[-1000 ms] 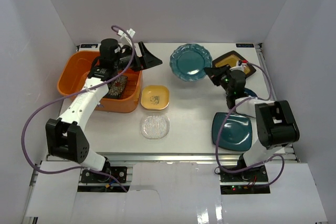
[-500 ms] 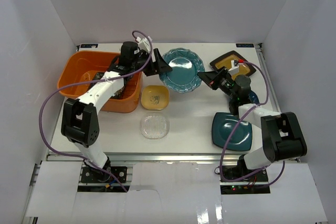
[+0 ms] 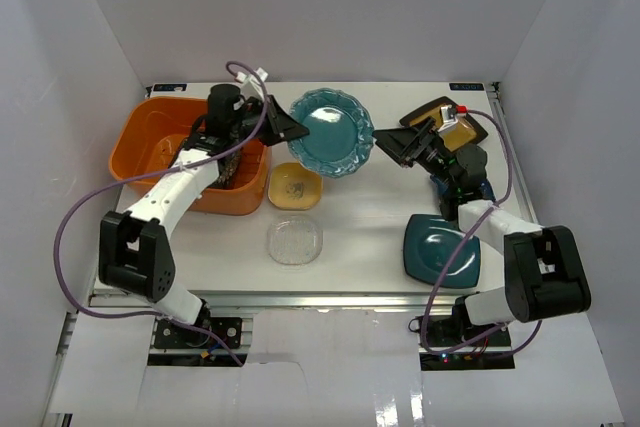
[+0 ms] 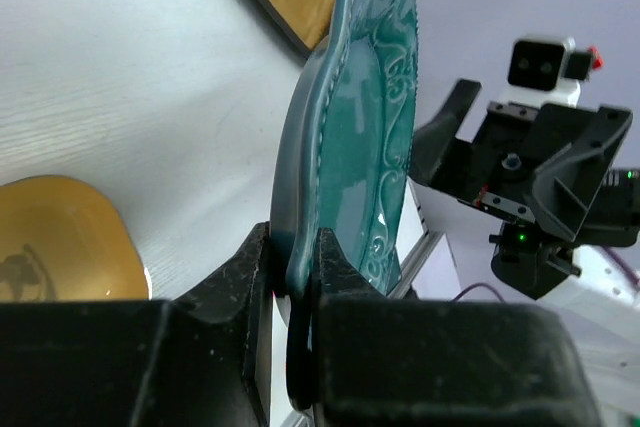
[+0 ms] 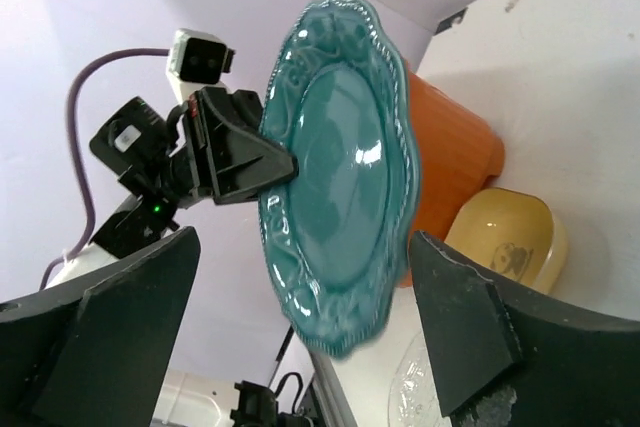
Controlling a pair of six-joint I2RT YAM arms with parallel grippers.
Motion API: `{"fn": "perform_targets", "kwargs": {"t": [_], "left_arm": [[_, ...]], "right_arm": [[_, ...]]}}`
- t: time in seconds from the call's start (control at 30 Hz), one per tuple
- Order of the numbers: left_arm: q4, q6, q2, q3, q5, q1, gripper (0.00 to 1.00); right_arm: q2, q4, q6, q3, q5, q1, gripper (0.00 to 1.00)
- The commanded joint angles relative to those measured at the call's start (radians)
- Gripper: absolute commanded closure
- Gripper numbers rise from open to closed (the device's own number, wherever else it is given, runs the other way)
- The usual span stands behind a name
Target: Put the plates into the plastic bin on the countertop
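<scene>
Nearest, a small clear glass round plate point(image 3: 295, 242) lies on the flat white countertop point(image 3: 360, 217), with a square dark teal plate point(image 3: 443, 250) at its three o'clock. At its twelve o'clock sits a small yellow square plate point(image 3: 295, 186), just beside the orange rectangular plastic bin point(image 3: 150, 137), which holds a black floral square plate point(image 3: 235, 172). Beyond, the round scalloped teal plate point(image 3: 330, 132) hangs tilted above the table, its nine o'clock rim pinched tight in the left gripper point(image 3: 293, 127). The right gripper point(image 3: 393, 139) gapes wide and empty just beside the plate's three o'clock rim. Farthest lies a black-rimmed amber square plate point(image 3: 455, 127).
</scene>
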Motion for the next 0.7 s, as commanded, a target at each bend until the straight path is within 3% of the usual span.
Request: {"fn": "perform_targets", "kwargs": {"t": [0.0, 0.17, 0.3, 0.37, 0.43, 0.67], "left_arm": [[0.131, -0.114, -0.199, -0.011, 0.003, 0.167, 1.00], [0.092, -0.176, -0.365, -0.071, 0.006, 0.429, 1.00], [-0.081, -0.098, -0.461, -0.102, -0.153, 0.566, 1.00], [-0.149, -0.041, -0.488, -0.117, -0.297, 0.574, 1.00], [-0.170, -0.017, -0.511, -0.135, -0.353, 0.580, 1.00], [-0.180, 0.003, -0.463, -0.227, -0.383, 0.586, 1.00]], "right_arm": [[-0.084, 0.059, -0.031, 0.048, -0.076, -0.004, 0.10], [-0.198, -0.110, -0.166, 0.014, -0.058, -0.025, 0.10], [-0.297, -0.268, -0.285, -0.023, -0.021, -0.033, 0.09], [-0.322, -0.335, -0.341, -0.041, -0.007, -0.033, 0.08], [-0.353, -0.380, -0.375, -0.046, 0.000, -0.034, 0.08], [-0.429, -0.558, -0.495, -0.066, 0.109, -0.039, 0.07]]}}
